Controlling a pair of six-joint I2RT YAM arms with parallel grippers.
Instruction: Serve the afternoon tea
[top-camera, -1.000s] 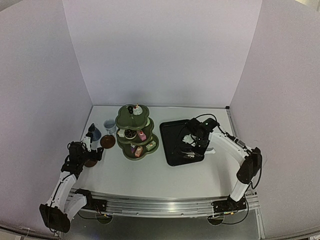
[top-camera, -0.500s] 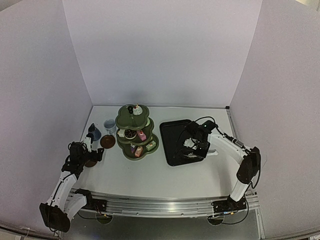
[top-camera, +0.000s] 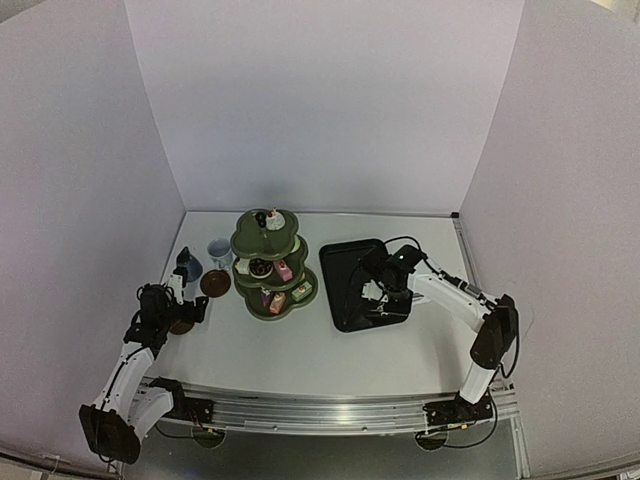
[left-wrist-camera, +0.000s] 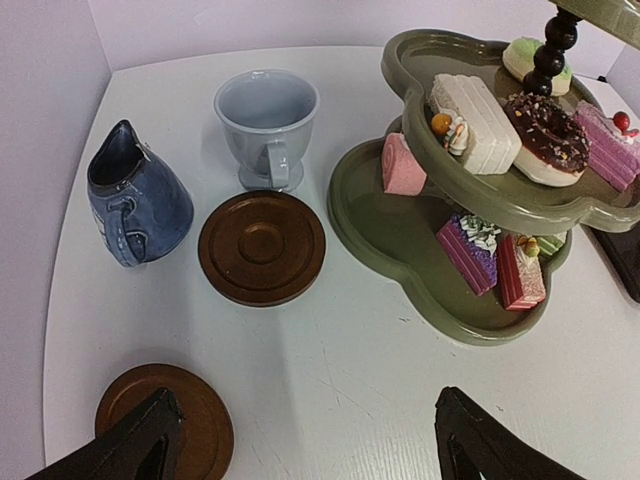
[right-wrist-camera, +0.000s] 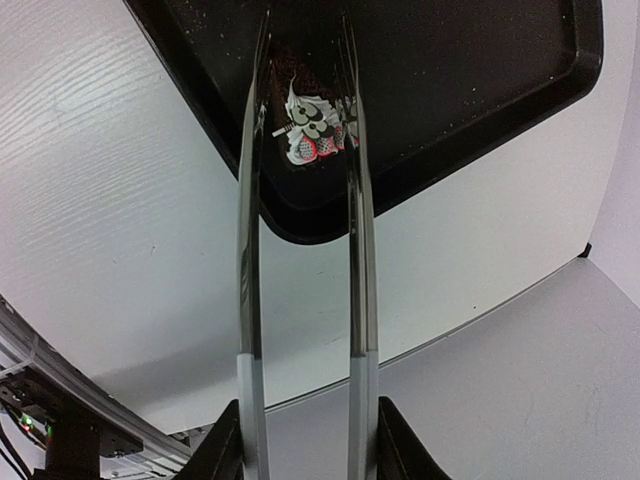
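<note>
- At the near left of the bench (left-wrist-camera: 330, 370), the left tool (left-wrist-camera: 310, 445) hangs wide open, holding nothing, over a brown saucer (left-wrist-camera: 165, 420).
- Farther off sit the second saucer (left-wrist-camera: 262, 247), dark-blue pitcher (left-wrist-camera: 140, 195) and pale cup (left-wrist-camera: 265, 115), with the green stand (left-wrist-camera: 395, 235) of cakes (left-wrist-camera: 545, 135) to their right.
- At the right, the right tool (right-wrist-camera: 305, 450) clamps the tongs (right-wrist-camera: 248, 250) over the black tray (right-wrist-camera: 480, 60); a small cake (right-wrist-camera: 312, 130) seems to lie between their tips.

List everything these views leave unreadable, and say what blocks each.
- Right wrist view: the small cake on the black tray is blurred between the arms of the tongs; whether they touch it cannot be told.
- Left wrist view: the top tier of the stand is cut off by the upper edge; the near saucer is clipped by the lower edge.
- Top view: the cakes on the stand are too small to identify.
</note>
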